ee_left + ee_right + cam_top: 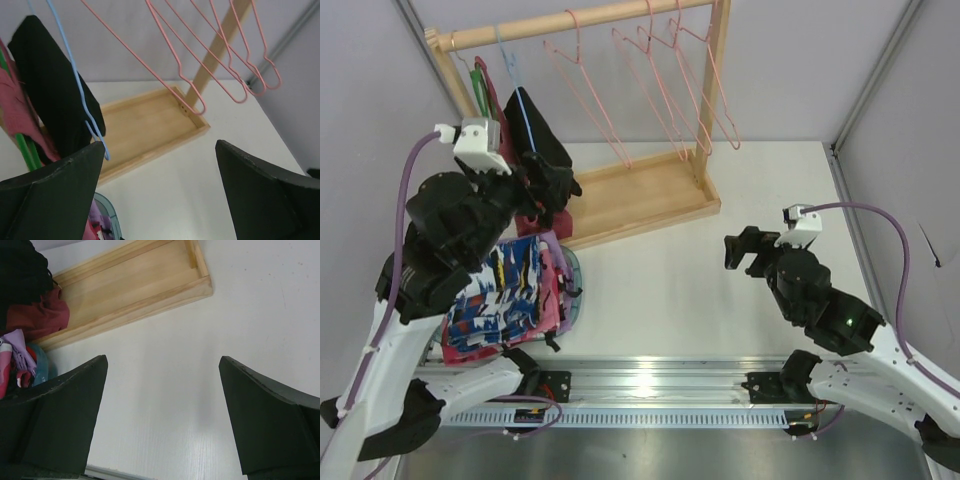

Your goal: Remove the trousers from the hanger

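Both claws are released, grasping nothing. Left claw (160,145) sits just beside the trousers (50,90), which hang on the hanger (74,70) at the rail (570,20). Right claw (163,358) hovers over the worktop (165,405). Removal is not yet begun.

left end effector (160,150): jaws wide, raised | right end effector (162,360): jaws wide, raised
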